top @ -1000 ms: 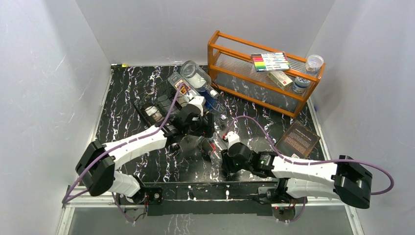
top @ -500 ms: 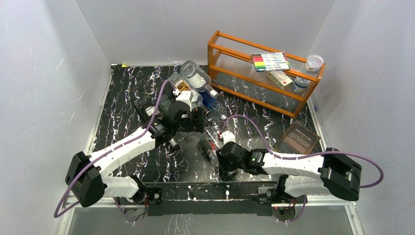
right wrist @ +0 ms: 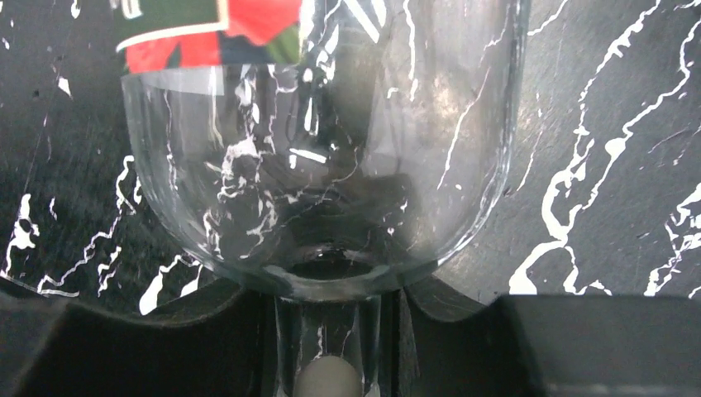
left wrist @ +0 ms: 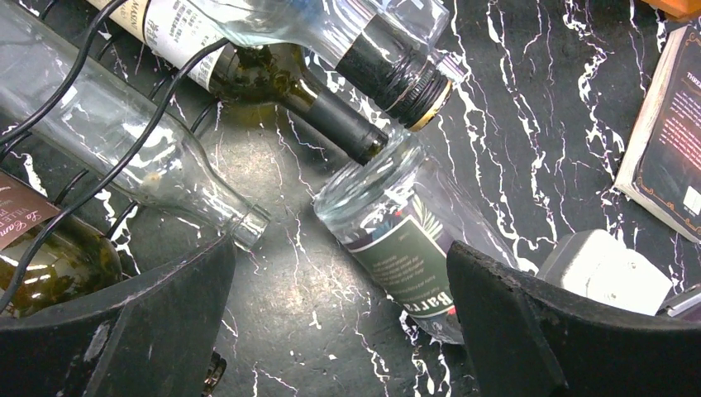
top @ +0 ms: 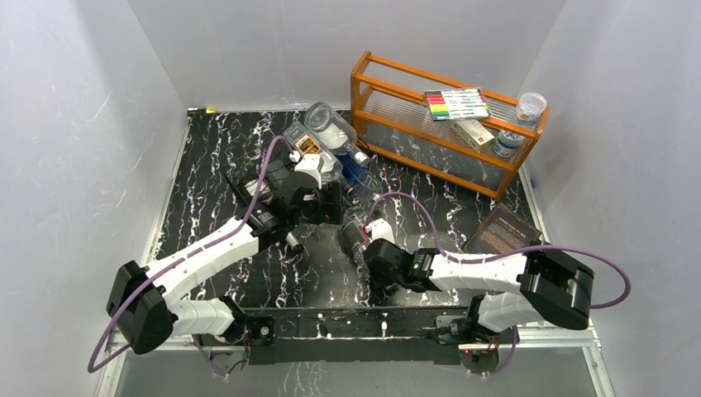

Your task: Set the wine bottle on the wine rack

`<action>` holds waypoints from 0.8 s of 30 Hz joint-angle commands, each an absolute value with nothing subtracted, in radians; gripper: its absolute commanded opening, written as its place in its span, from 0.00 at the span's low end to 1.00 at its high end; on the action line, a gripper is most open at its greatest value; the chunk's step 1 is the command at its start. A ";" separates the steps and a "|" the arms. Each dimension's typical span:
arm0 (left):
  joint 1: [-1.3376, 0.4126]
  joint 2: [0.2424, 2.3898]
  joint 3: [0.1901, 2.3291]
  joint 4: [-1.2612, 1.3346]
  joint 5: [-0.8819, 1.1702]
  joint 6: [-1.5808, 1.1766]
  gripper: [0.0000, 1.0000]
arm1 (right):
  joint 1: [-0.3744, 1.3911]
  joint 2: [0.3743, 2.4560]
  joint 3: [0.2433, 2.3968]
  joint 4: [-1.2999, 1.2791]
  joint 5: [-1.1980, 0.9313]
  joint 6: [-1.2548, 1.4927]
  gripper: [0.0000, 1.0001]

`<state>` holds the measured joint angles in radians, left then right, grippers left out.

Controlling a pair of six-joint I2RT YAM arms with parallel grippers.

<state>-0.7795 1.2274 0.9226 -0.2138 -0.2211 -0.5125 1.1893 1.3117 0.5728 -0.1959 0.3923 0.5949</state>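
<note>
Clad in white shells [top: 216, 246], jointed with black housings [top: 562, 289], trailed by purple cables [top: 266, 169], tipped with matte black tool fingers [left wrist: 529, 331].

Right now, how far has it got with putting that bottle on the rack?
Done: several bottles already lie in the black wire rack. In hand: the right gripper is closed around the neck of the clear bottle, which lies on the table near the rack; the left gripper hangs open above it. Left: lifting that bottle and laying it in a cradle.
</note>
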 commanded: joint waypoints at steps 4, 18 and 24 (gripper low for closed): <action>-0.769 1.186 0.898 -0.219 -0.216 -0.505 0.98 | 1.184 1.390 0.578 -0.140 0.487 0.614 0.38; -0.748 1.160 0.925 -0.241 -0.238 -0.506 0.98 | 1.195 1.158 0.429 0.123 0.524 0.414 0.00; -0.710 1.173 0.949 -0.258 -0.199 -0.525 0.98 | 1.204 1.051 0.375 0.285 0.571 0.332 0.00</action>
